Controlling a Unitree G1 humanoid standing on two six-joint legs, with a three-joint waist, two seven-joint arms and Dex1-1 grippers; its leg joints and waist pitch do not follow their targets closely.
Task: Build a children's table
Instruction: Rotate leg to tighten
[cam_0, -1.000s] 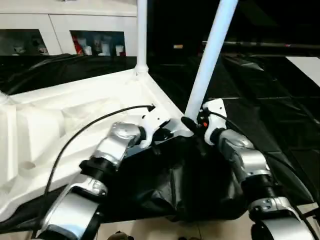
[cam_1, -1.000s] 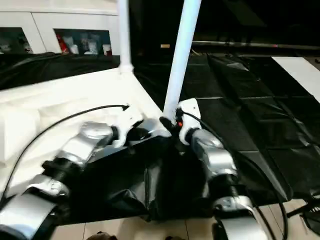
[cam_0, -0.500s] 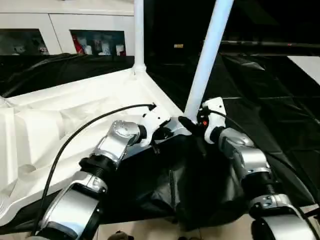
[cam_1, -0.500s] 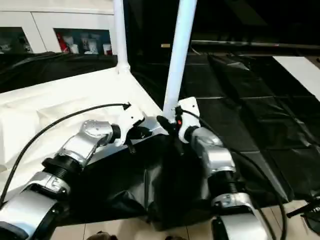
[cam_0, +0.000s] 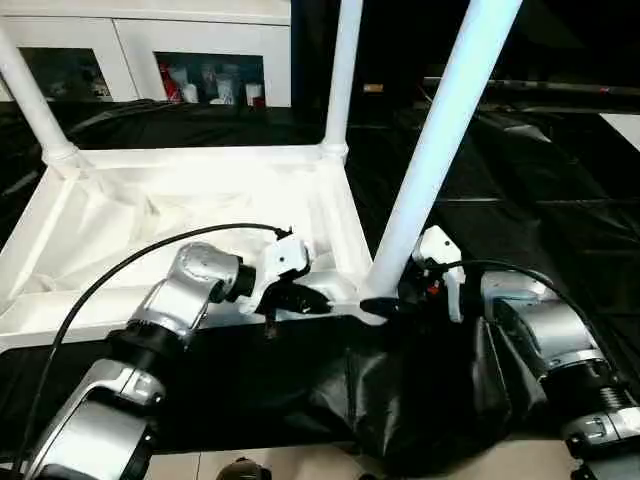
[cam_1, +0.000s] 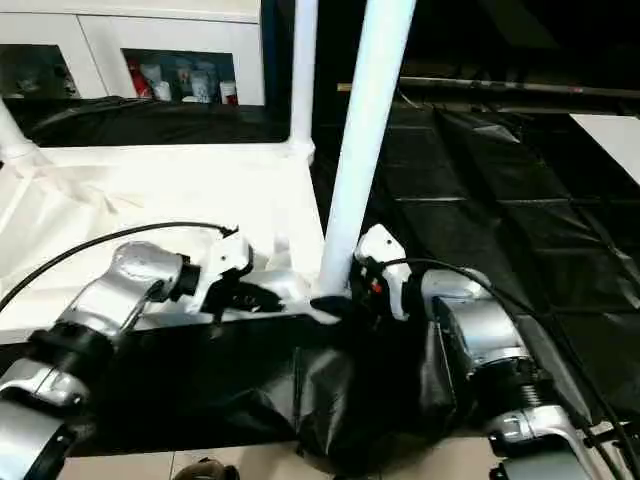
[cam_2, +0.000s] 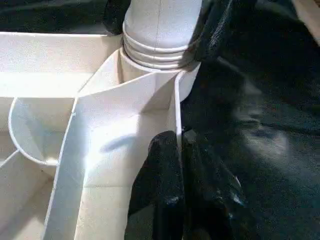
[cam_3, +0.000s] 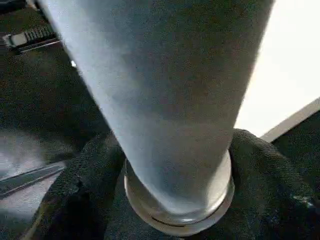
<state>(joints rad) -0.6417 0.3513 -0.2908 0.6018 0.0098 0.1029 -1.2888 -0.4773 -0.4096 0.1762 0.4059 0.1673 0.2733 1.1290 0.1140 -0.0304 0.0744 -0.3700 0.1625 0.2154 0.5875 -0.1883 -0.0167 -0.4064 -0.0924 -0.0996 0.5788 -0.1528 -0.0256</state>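
Note:
The children's table lies upside down, its white ribbed top (cam_0: 200, 190) on the black cloth. Three white legs stand in corner sockets: far left (cam_0: 25, 90), far right (cam_0: 345, 70) and near right (cam_0: 440, 150). My left gripper (cam_0: 305, 300) is shut on the top's near rim, just left of the near right corner. In the left wrist view its black fingers (cam_2: 165, 185) pinch that thin rim wall below the socket (cam_2: 160, 45). My right gripper (cam_0: 385, 303) is open at the foot of the near right leg (cam_3: 165, 90), with a black finger (cam_3: 85, 195) on each side of its collar.
The black-draped work surface (cam_0: 520, 180) spreads right and hangs in folds over the near edge. White cabinets with a glass-fronted shelf (cam_0: 210, 80) stand behind. A black cable (cam_0: 120, 280) arcs over my left forearm. Pale floor (cam_0: 280, 465) shows below.
The camera has swung, so the whole table top and a third leg have come into view. Both grippers stay at the near right corner.

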